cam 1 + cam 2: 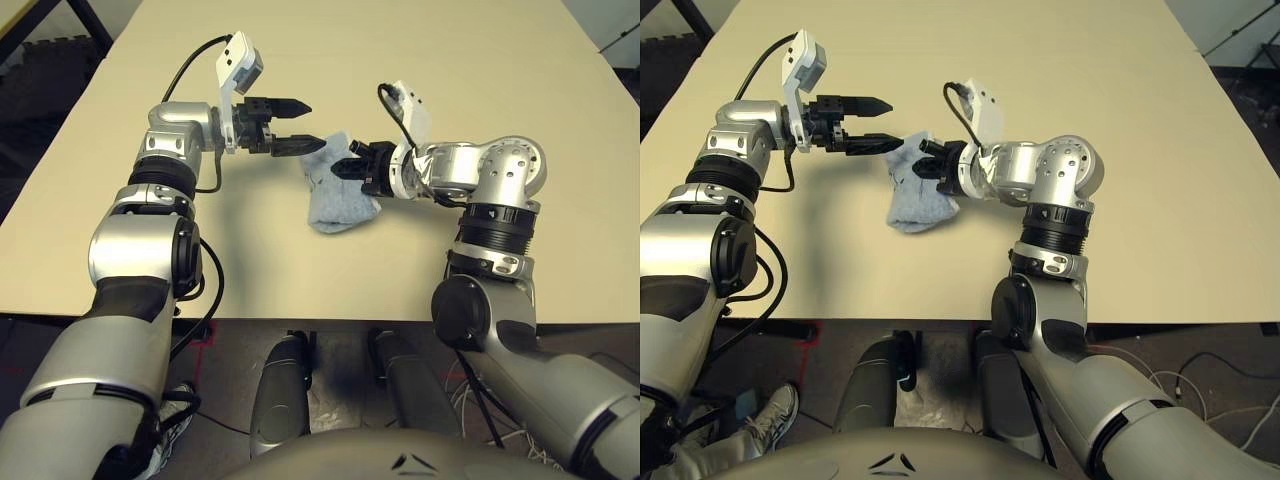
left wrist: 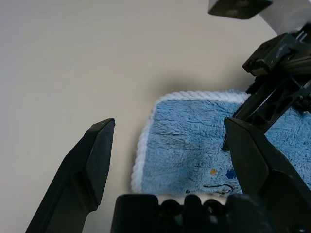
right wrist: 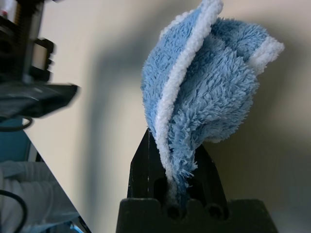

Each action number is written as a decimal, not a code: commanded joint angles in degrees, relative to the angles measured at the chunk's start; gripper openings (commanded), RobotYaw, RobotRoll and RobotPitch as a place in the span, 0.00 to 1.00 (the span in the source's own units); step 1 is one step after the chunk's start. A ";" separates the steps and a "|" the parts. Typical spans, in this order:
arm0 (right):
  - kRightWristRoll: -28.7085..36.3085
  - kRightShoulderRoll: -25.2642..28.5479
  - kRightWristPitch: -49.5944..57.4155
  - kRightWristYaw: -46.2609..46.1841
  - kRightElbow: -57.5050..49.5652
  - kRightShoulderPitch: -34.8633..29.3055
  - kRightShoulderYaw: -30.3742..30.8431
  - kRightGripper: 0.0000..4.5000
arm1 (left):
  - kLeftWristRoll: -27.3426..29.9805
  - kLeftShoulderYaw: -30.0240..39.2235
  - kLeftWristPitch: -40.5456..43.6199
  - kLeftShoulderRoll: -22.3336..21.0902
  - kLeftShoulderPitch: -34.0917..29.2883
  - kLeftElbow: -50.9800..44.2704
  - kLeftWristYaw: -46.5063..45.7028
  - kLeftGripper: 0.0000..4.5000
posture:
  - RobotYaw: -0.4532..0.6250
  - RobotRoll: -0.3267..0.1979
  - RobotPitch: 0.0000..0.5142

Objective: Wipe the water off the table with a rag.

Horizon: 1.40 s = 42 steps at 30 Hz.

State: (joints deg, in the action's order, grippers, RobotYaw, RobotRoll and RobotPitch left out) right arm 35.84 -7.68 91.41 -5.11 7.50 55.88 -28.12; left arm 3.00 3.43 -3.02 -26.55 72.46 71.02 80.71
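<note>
- Two fingers of your right gripper [image 3: 176, 167] are clamped on the rag [image 1: 335, 190], which hangs bunched above the table [image 1: 420, 50].
- Your left gripper [image 1: 297, 125] stands open beside the rag, holding nothing.
- Step, as judged: carrying the rag; next, lower it flat and sweep. Water droplets are too faint to locate.

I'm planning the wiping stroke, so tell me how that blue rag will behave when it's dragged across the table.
Probably floppy: the rag droops and folds from the right gripper, shut on one edge. Its fluffy pile suggests it's light, likely to bunch up rather than slide flat on the table.
</note>
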 commanded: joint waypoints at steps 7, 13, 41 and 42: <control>-5.37 4.13 -0.93 0.80 4.67 -6.17 -1.59 0.01 | -0.29 0.06 -0.18 -0.57 -0.32 0.93 0.09 1.00 | 0.39 0.62 0.42; -7.58 17.89 -6.51 4.99 10.83 -6.50 -1.04 0.01 | -0.35 0.09 -0.33 -0.54 -0.05 1.09 -0.37 1.00 | 0.38 0.62 0.41; -14.60 44.01 -41.95 32.23 11.01 -8.37 16.69 0.99 | 1.05 8.79 -17.07 -1.91 -5.95 0.59 -46.96 1.00 | 0.40 0.62 0.37; -14.25 43.96 -42.78 30.95 10.52 -8.26 14.81 0.99 | 1.17 9.24 -18.11 -2.06 -7.37 0.23 -48.22 1.00 | 0.40 0.62 0.37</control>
State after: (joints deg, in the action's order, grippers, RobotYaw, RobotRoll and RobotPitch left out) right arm 21.40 35.90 50.04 27.21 19.41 47.82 -10.79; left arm 3.55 11.74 -19.47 -28.03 67.51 71.30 34.99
